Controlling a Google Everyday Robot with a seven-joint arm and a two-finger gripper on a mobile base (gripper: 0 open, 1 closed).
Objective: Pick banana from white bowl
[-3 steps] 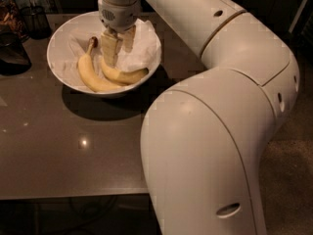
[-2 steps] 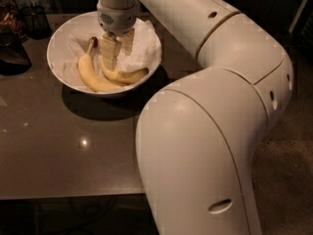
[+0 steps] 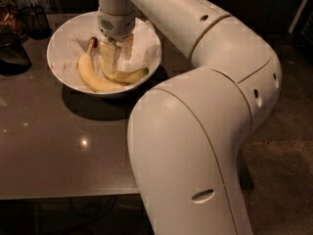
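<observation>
The white bowl [image 3: 57, 68], lined with crumpled white paper, stands at the back left of the dark table. Two bananas lie in it. The slimmer banana [image 3: 133, 76] lies along the bowl's near right side, and its left part runs under the gripper. The thicker banana [image 3: 91, 77], with a dark brown stem end, curves along the left. My gripper [image 3: 111, 58] points straight down into the bowl's middle, right over the slimmer banana's left part and beside the thicker one. It hides where it meets the banana.
Dark glass containers [image 3: 33, 14] stand at the back left beside the bowl, with another dark object [image 3: 11, 53] at the left edge. My own large white arm [image 3: 195, 146] fills the right and front. The table [image 3: 58, 146] ends at a front edge near the bottom.
The gripper has moved slightly lower into the bowl. The arm's big elbow link has shifted slightly left. The bananas have not moved.
</observation>
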